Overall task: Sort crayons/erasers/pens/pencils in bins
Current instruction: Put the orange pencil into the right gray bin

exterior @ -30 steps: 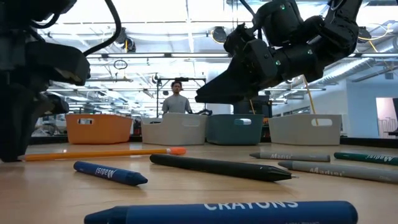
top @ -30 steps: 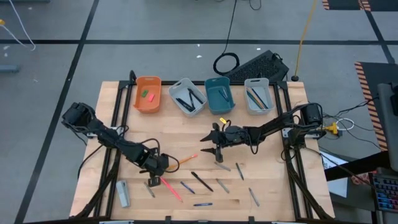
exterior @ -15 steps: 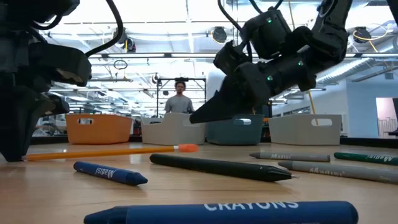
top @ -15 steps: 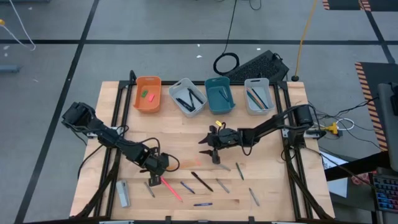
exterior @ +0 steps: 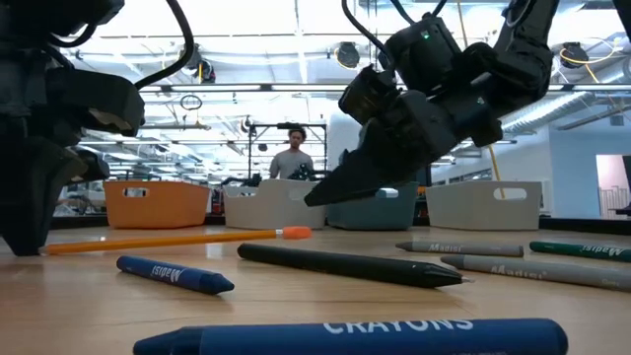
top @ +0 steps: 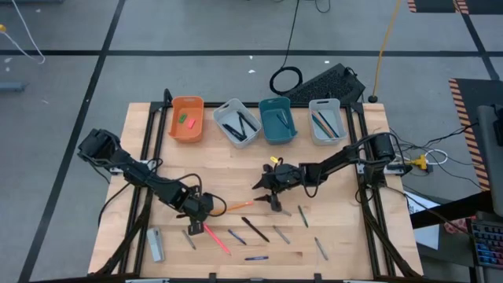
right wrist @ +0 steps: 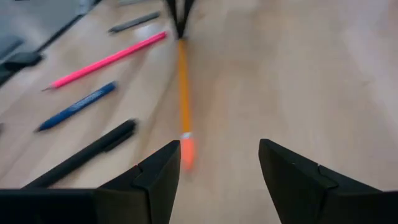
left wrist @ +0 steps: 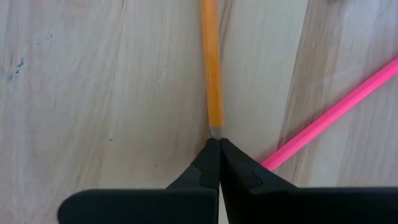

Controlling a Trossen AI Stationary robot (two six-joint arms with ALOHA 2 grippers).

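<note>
Down on the wooden table [top: 157,157], the left gripper [left wrist: 217,144] stands with its fingers pressed together, their tips meeting the sharpened end of the orange pencil [left wrist: 211,68]; whether any lead is actually pinched cannot be told. A pink pencil [left wrist: 336,106] runs off slantwise just beside them, its far end cut off by the frame.

Near the table's middle, the right gripper [top: 263,195] hangs above the surface, tilted downward, its fingers [right wrist: 155,174] spread wide with the orange pencil's eraser tip lying between them, untouched. Its own view shows a blue crayon [right wrist: 78,106] and a black pen [right wrist: 87,152] to one side, the pen partly hidden behind a finger.

Along the far edge sit the bins: the orange bin [top: 187,119] holding the green and pink-red erasers [top: 186,120], a pale bin [top: 238,123], the teal bin [top: 277,119], and another pale bin [top: 326,120], with dark sticks in them too small to name. From table height their contents are hidden. A person [exterior: 292,158] stands far behind.
</note>
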